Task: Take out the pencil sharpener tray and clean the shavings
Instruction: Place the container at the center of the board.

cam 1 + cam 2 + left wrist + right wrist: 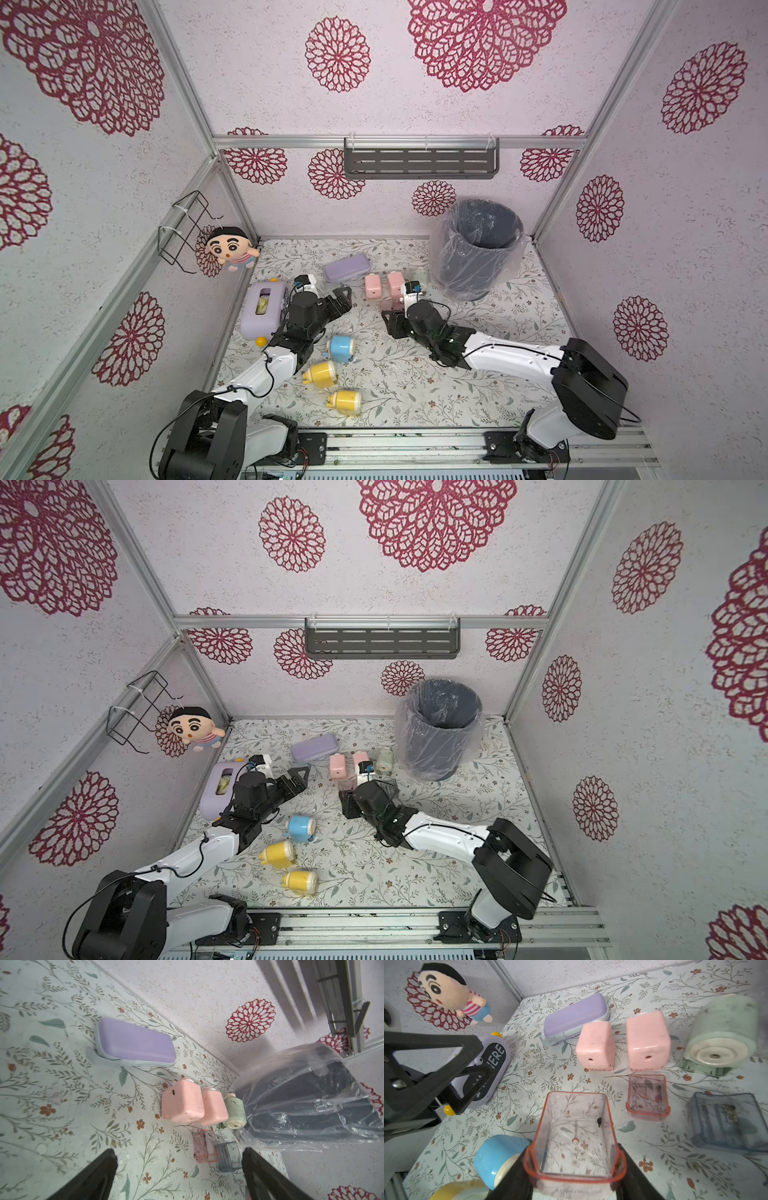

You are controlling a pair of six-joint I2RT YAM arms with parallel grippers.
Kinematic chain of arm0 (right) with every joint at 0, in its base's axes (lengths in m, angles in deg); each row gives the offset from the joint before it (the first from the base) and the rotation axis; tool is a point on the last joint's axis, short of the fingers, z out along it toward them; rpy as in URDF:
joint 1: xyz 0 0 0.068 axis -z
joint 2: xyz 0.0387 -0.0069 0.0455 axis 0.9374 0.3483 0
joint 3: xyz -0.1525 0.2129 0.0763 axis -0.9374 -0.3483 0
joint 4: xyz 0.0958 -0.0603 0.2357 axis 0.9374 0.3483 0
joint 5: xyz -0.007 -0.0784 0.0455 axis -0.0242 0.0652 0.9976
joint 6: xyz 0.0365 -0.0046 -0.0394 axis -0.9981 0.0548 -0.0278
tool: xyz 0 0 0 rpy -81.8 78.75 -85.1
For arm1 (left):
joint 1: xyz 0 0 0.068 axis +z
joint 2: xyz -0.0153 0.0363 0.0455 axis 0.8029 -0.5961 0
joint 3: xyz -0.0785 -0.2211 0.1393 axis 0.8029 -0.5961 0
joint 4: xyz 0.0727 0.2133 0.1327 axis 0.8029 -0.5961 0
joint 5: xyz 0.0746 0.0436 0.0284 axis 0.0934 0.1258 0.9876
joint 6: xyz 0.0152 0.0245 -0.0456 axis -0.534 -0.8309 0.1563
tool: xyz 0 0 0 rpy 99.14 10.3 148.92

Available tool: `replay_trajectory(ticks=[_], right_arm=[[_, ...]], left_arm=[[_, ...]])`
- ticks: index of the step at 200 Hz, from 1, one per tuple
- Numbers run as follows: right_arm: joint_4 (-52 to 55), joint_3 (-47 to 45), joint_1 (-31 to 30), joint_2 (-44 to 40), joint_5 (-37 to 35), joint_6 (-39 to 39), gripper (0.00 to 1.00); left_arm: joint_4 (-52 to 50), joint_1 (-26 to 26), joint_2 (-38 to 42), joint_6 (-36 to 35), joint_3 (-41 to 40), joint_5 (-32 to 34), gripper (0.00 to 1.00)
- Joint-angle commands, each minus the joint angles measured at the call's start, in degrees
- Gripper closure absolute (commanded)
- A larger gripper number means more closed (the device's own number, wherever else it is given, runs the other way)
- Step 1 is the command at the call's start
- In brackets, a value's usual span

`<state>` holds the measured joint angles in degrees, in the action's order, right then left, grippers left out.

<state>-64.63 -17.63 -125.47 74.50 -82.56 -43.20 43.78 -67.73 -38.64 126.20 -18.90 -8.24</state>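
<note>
Clear plastic tray (575, 1136) with an orange-pink rim, pinched at its near end between the jaws of the right gripper (574, 1169), open side up. Almost bare inside: one dark crumb (599, 1122) by a side wall, faint specks on the bottom. Held over the leaf-print table cloth (529, 1084), in front of a pink sharpener (596, 1045); lifted clear of the cloth.

Just beside that sharpener, a second pink sharpener (648, 1041), then a pale green sharpener (720, 1032), all three in a row with pencil holes facing the arms. In front of the second pink one, another clear pink-rimmed tray (648, 1098) flat on the cloth, open side up, dark bits in its far corner. In front of the green one, a blue-grey tray (726, 1124), also on the cloth, with the shavings (729, 1111) as a small tan-brown scatter inside.

Left gripper (179, 1152) spread wide, holding nothing, hovering above bare cloth between a lilac box (266, 309) and the pink sharpeners, with a purple case (135, 1043) beyond its tips.

Dark bin (478, 249) with a clear plastic liner in the far right corner, just beside the green sharpener. Nearer the front, by the left arm: a blue sharpener (341, 348), a yellow sharpener (321, 374) and another yellow sharpener (345, 402). Plush doll (228, 249) hanging on the left wall.
</note>
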Motion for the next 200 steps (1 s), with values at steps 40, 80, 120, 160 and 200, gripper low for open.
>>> replay_trajectory(ticks=[40,80,120,160,200], right_arm=[[12.7,15.9,-3.3,14.8,-13.9,1.8,0.58],[18.6,23.2,-3.2,22.9,-15.4,1.4,0.57],[20.7,27.4,-1.9,28.1,-14.5,1.4,0.57],[22.2,31.3,-0.6,32.1,-13.7,3.0,0.54],[22.5,32.4,0.3,34.0,-12.9,3.4,0.51]], left_arm=[[-1.1,1.3,2.4,0.7,0.7,-1.6,0.03],[-1.2,1.5,3.0,0.6,0.6,-1.8,0.03],[-0.8,1.5,3.4,0.9,0.2,-1.6,0.03],[-0.5,1.5,3.6,1.1,-0.1,-1.8,0.03],[-0.3,1.5,4.0,1.0,-0.3,-1.6,0.03]])
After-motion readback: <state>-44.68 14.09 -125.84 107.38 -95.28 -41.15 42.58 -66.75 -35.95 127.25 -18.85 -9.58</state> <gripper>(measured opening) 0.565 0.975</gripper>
